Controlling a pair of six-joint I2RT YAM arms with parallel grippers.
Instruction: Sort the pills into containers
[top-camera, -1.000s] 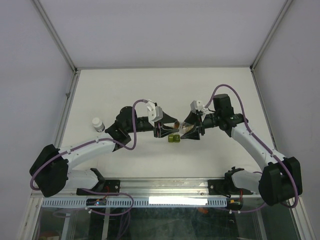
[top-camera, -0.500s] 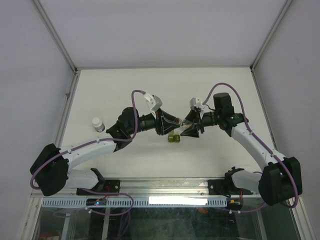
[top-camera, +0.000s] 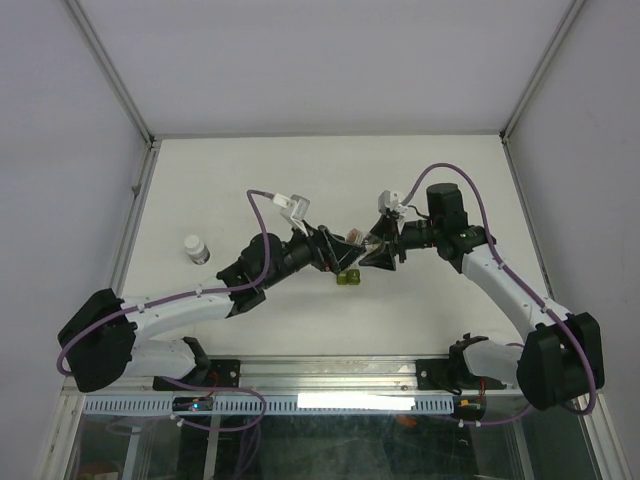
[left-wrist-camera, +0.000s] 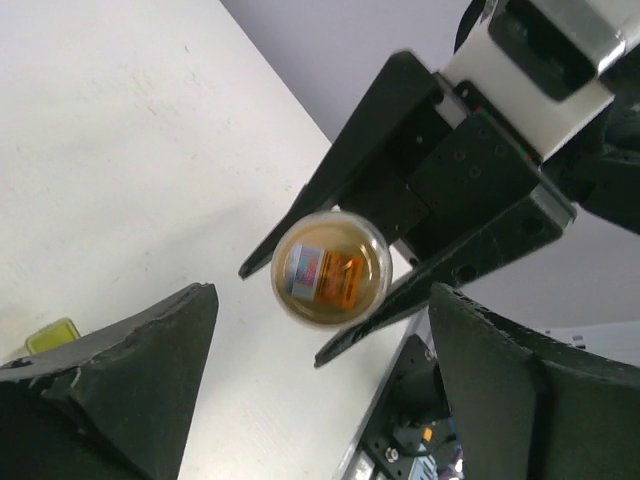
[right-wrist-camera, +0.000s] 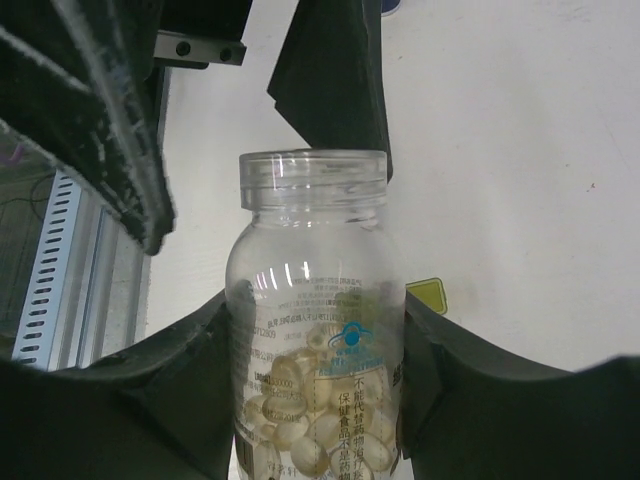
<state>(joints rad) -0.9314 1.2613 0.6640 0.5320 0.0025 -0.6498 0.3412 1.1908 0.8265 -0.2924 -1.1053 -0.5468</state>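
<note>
My right gripper (right-wrist-camera: 316, 335) is shut on a clear pill bottle (right-wrist-camera: 313, 260), held level above the table with its clear-capped end pointing away. Pale tan pills (right-wrist-camera: 318, 425) fill its lower part. The left wrist view looks straight at the bottle's round end (left-wrist-camera: 331, 268), held between the right gripper's black fingers (left-wrist-camera: 350, 150). My left gripper (left-wrist-camera: 330, 400) is open just short of it, with nothing between its fingers. The green container (top-camera: 348, 279) sits on the table below both grippers, and shows as the container (left-wrist-camera: 50, 335) and the container (right-wrist-camera: 428, 294) in the wrist views.
A white-capped vial (top-camera: 196, 247) stands on the table at the left, beside the left arm. The white table (top-camera: 330, 180) is bounded by a metal frame rail (top-camera: 130, 210) on the left and the near rail (top-camera: 340, 372) at the arm bases.
My left gripper has opened and its wrist has turned and drawn back slightly to the left. The right gripper has kept hold of the bottle, almost still.
</note>
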